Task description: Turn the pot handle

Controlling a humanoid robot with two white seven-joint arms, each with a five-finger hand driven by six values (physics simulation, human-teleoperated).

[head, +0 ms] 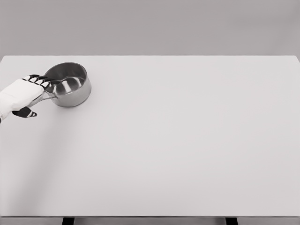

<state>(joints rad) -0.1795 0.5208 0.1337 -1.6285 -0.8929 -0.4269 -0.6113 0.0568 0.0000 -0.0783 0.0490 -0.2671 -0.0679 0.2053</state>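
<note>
Steel pot (pixel 69 84), shiny, standing upright on the white table (pixel 178 140) at its far left, close to the back edge. Open mouth faces up; interior visible with bright reflections on the inner wall and floor. Nothing seen inside it.

Left hand (pixel 24 93) enters from the picture's left edge, white shell with dark finger segments. Fingers (pixel 37 78) reach to the pot's left rim and curl there, over the spot where the handle (pixel 47 96) leaves the pot wall. Only a short thin stretch of handle shows, running down-left from the wall and passing under the hand (the rest is covered by the palm). Thumb (pixel 26 113) shows dark below the palm, apart from the pot body. Reading: hand open at the handle, fingers touching the rim area.

Pot sits flat, not tilted; soft shadow lies on the table just beneath its front side.

Right arm does not appear anywhere in the head view.

Table legs (pixel 68 221) show dark at the bottom edge.
</note>
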